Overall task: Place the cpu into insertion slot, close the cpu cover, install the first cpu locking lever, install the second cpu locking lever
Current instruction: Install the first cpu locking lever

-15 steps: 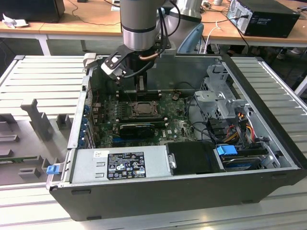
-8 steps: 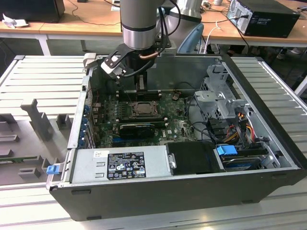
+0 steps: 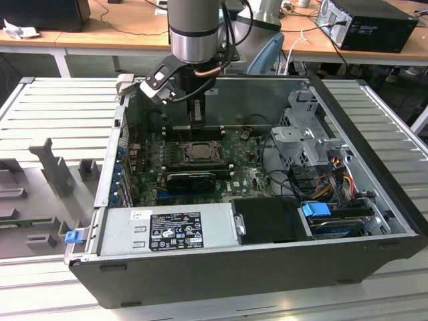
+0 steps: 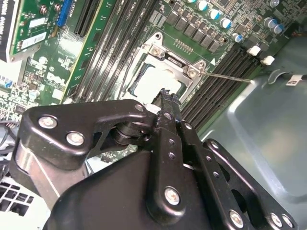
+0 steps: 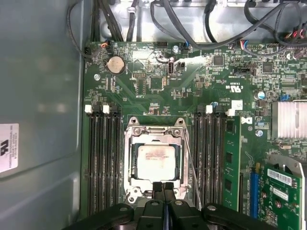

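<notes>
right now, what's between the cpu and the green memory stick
In the first wrist view: a side rail of the cpu cover, a thin lever rod, then empty black memory slots, between the cpu and the memory stick.

Exterior view high, oblique, farther; both wrist views close above cpu [image 5: 156,159].

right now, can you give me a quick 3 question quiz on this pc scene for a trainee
1. True or false: the cpu lies inside the cut-out of the cpu cover.
2. The claw is: a) spread wide, b) shut, c) gripping a cable.
3. Which round silver part sits on the motherboard?
Key: 1 true; 2 b; 3 the coin cell battery.
</notes>
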{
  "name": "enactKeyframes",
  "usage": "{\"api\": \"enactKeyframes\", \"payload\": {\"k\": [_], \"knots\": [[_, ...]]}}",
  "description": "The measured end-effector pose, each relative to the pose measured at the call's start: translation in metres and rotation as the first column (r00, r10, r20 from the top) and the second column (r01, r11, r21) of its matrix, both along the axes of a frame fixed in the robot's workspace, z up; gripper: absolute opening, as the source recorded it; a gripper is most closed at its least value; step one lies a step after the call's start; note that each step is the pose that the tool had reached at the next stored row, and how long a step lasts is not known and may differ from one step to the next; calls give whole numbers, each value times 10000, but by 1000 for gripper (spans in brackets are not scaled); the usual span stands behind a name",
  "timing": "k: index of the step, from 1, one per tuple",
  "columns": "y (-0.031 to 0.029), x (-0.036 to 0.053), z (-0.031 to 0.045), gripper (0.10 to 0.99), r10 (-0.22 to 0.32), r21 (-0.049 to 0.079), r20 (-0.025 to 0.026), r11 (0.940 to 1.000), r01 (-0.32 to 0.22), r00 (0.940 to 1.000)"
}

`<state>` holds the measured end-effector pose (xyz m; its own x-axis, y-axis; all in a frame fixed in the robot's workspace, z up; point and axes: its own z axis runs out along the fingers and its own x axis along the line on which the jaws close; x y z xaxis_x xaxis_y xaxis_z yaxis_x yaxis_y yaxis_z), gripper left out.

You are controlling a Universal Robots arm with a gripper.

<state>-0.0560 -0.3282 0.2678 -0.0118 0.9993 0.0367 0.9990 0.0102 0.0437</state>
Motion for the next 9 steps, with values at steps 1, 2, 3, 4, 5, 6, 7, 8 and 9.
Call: {"api": "enactKeyframes", "payload": {"k": [1, 2, 3, 4, 5, 6, 7, 8, 9], "knots": [[0, 0, 28, 106, 5, 0, 0, 10000, -5, 10000], [0, 0, 45, 106, 61, 1, 1, 10000, -61, 10000], [0, 0, 44, 106, 231, 1, 1, 9997, -231, 9997], [0, 0, 45, 106, 395, 1, 1, 9992, -395, 9992], [0, 0, 45, 106, 779, -3, 0, 9970, -779, 9970], [0, 0, 45, 106, 1029, -5, 0, 9947, -1029, 9947], [0, 0, 44, 106, 1203, -6, 0, 9927, -1203, 9927], [0, 0, 44, 106, 1559, -10, -1, 9878, -1559, 9878], [0, 0, 44, 106, 1788, -12, -1, 9839, -1788, 9839]]}}
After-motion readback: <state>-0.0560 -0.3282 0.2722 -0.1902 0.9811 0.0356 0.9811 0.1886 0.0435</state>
